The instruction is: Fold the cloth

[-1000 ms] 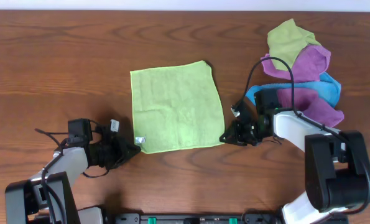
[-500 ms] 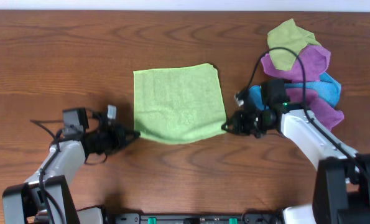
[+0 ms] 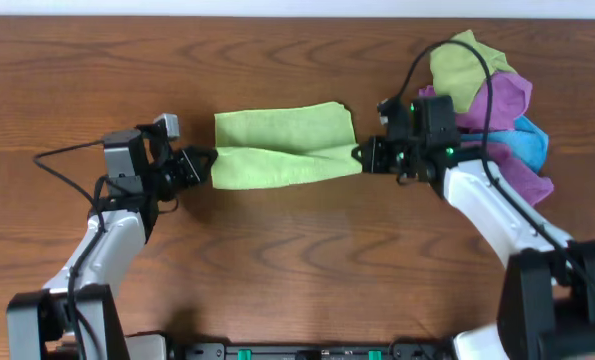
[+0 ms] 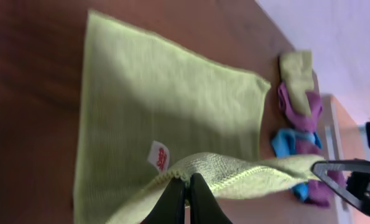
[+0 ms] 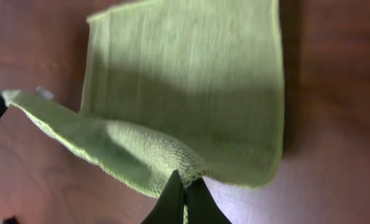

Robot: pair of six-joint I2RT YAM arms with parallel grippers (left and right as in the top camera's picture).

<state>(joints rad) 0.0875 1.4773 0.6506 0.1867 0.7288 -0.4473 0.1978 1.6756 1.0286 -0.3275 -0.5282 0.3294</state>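
Observation:
The lime-green cloth lies mid-table with its near edge lifted and carried toward the far edge, so it shows as a narrow band from above. My left gripper is shut on the near left corner of the cloth, by the small white tag. My right gripper is shut on the near right corner. In the right wrist view the raised edge of the cloth sags between both grippers above the flat half.
A heap of other cloths sits at the far right: olive-yellow, purple and blue. It lies just behind my right arm. Bare wooden table surrounds the cloth.
Both grippers have carried the near edge of the cloth up and toward the far side. The visible cloth has shrunk from a full square to a narrow band.

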